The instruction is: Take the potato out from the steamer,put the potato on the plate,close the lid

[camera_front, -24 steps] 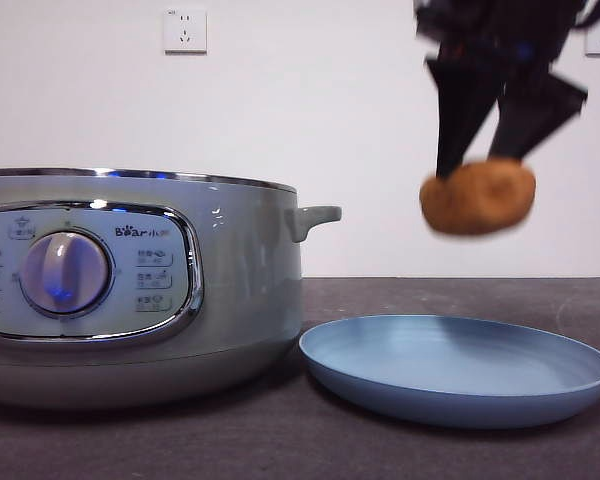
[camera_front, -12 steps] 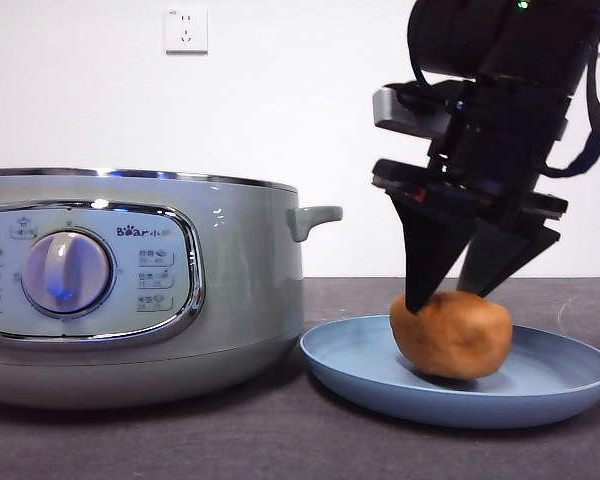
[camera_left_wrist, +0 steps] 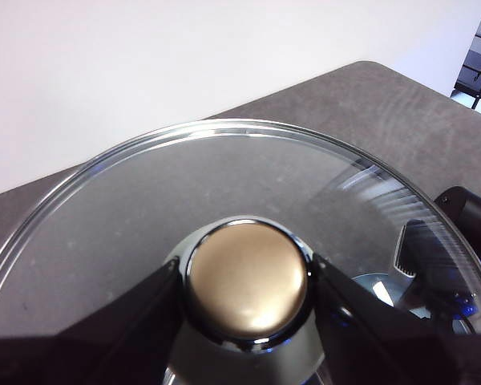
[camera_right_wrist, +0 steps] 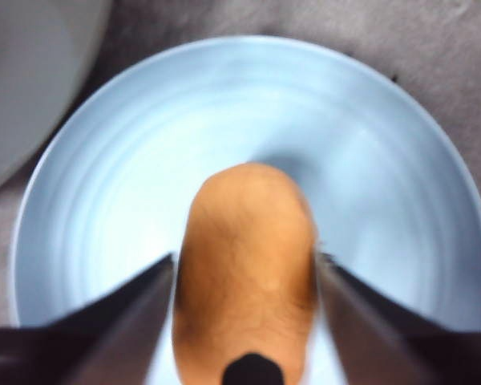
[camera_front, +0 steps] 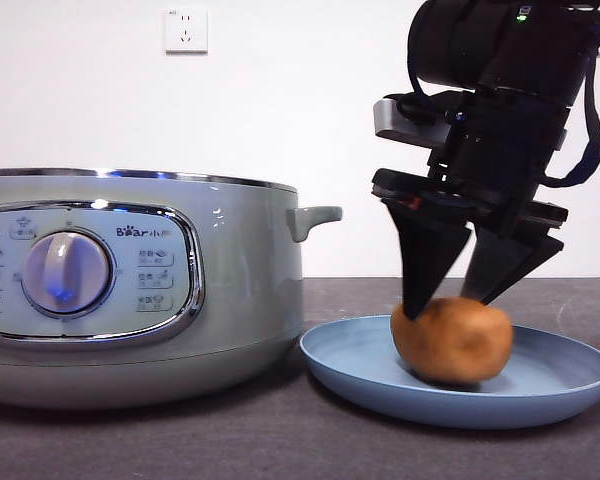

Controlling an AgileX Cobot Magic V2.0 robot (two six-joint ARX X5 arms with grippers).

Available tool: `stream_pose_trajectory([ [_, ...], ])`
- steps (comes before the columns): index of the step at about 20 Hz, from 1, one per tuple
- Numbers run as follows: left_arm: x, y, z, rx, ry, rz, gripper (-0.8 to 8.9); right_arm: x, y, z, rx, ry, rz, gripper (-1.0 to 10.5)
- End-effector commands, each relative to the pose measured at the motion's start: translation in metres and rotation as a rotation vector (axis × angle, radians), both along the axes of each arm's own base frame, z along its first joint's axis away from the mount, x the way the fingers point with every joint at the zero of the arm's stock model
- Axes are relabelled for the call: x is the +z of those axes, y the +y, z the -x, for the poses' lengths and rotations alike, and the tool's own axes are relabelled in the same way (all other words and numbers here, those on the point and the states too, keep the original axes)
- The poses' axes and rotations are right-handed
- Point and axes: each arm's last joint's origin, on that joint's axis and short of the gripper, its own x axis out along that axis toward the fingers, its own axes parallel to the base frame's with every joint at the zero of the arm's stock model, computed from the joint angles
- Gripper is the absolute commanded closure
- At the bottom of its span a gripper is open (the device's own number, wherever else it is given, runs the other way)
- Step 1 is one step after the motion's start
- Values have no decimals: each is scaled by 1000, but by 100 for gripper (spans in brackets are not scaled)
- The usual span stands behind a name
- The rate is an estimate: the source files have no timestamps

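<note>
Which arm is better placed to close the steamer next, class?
Probably the left. The left gripper is shut on the lid by its knob, while the right gripper straddles the potato on the plate, beside the steamer.

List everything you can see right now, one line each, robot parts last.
potato: one, orange-brown, resting on the plate between the right tool's jaws.
plate: one, light blue, on the table beside the steamer.
steamer: one, pale grey-green with a chrome-framed panel and round dial, on the table, no lid on it.
lid: one, clear glass with a steel rim; its knob looks bronze and sits between the left tool's jaws.
wall sockets: two, white, on the wall, one behind the steamer and one partly hidden at the right edge.
table: one, dark grey.
left tool: black, shut on the lid's knob.
right tool: black, over the plate, jaws straddling the potato and slightly apart from it.
</note>
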Motion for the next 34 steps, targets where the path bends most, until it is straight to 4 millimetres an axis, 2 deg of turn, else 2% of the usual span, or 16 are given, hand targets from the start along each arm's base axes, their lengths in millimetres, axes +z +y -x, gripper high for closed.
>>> stream_pose_trajectory([
  [1,10,2,5,-4,-69,24,822,-7,-1,2,-10,24,14,410],
  [5,10,2,5,-4,-69,25,822,20,-4,5,-11,-52,-36,413],
  [10,10,2,4,-4,-69,24,822,85,-15,24,-12,-243,-159,415],
  [14,7,-2,-3,-4,-50,13,822,141,-36,56,-14,-433,-279,420],
  [18,-5,-14,-26,-10,7,-33,822,179,-60,93,-15,-591,-383,580],
  [19,-9,-18,-33,-10,27,-43,822,185,-66,102,-19,-620,-406,615],
  [20,-13,-21,-40,-11,45,-53,822,190,-72,111,-24,-650,-420,694],
  [22,-21,-28,-52,-11,81,-72,822,198,-83,127,-55,-711,-418,923],
  [23,-25,-31,-58,-12,97,-80,822,200,-88,134,-54,-736,-420,960],
  [26,-41,-37,-67,-44,139,-84,822,204,-98,148,-69,-769,-428,958],
  [34,-91,-45,-81,-44,221,-101,822,204,-104,157,-69,-763,-424,958],
])
